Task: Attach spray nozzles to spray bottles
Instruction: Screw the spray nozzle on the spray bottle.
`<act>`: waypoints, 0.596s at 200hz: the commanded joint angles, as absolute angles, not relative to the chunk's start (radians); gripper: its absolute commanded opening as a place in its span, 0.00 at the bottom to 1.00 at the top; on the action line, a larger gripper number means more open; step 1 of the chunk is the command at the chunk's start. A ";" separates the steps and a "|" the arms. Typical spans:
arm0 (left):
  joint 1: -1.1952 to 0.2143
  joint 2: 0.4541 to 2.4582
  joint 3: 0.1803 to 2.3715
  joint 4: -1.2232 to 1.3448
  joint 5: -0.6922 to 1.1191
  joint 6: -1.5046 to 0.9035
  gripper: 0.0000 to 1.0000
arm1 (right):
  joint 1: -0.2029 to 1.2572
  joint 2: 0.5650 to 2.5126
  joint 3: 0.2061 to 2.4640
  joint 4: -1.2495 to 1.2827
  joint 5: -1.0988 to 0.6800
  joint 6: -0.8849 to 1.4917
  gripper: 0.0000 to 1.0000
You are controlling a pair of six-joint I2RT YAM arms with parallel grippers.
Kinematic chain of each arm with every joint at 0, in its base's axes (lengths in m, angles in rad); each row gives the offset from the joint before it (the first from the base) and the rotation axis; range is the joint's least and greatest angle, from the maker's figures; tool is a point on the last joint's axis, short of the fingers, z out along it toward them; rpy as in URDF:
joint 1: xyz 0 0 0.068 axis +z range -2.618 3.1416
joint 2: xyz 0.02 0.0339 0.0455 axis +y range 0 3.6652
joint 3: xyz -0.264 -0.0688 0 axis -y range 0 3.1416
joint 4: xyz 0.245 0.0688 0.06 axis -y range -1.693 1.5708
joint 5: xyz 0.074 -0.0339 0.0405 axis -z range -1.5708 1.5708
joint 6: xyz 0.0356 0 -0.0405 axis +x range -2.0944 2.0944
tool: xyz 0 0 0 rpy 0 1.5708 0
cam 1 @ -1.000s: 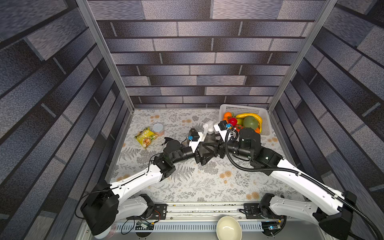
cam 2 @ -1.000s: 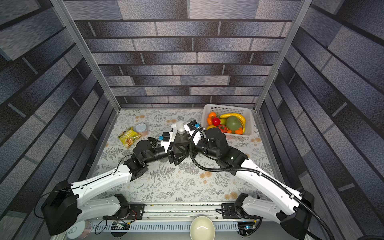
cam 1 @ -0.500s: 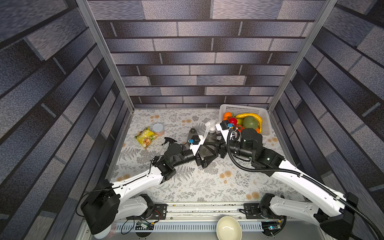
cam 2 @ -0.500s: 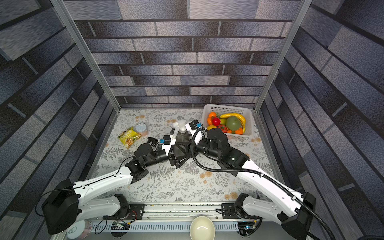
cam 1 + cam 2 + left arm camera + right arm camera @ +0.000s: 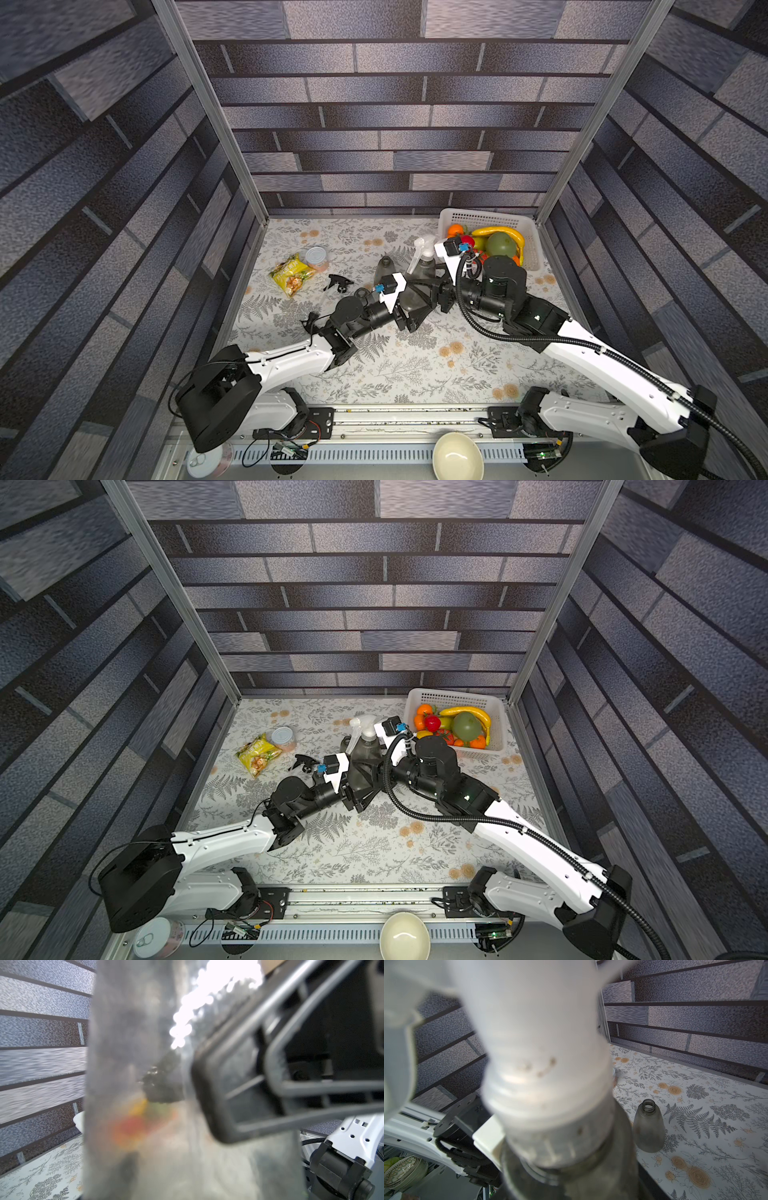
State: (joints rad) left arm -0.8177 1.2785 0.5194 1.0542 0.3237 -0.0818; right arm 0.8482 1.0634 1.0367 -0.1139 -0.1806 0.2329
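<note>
A smoky grey spray bottle (image 5: 420, 272) (image 5: 368, 752) is held upright in the air above mid-table with the translucent white spray nozzle (image 5: 424, 245) (image 5: 362, 723) on its neck. My right gripper (image 5: 432, 291) (image 5: 374, 771) is shut on its body; one of its black fingers (image 5: 239, 1093) lies against the bottle (image 5: 145, 1147). My left gripper (image 5: 409, 316) (image 5: 356, 802) straddles the bottle's lower body, contact hidden. The right wrist view shows the nozzle collar (image 5: 546, 1084) over the neck. A second, open-necked bottle (image 5: 384, 266) (image 5: 648, 1128) stands behind. A black nozzle (image 5: 338, 283) (image 5: 305, 762) lies to the left.
A white basket (image 5: 490, 218) of fruit sits at the back right, close behind my right wrist. A yellow snack bag (image 5: 291, 274) and a silver-lidded can (image 5: 316, 255) lie at the back left. A cream bowl (image 5: 457, 457) sits beyond the front rail.
My left gripper's jaws spread wide, then drew in around the bottle's lower body. My right gripper kept its hold, and the bottle stayed in nearly the same place.
</note>
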 commanded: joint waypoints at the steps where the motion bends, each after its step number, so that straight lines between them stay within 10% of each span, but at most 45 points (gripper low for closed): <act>1: -0.816 1.269 0.514 1.103 0.271 -0.067 0.90 | 0.855 1.055 1.057 -0.117 -0.206 0.256 0.63; 119: -0.815 1.226 0.508 1.030 0.250 -0.038 0.81 | 0.856 1.025 1.104 -0.179 -0.215 0.237 0.78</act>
State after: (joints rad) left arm -0.8253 1.2476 0.5186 1.0294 0.3092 -0.0521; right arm 0.8486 1.0653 1.0657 -0.1360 -0.1852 0.2314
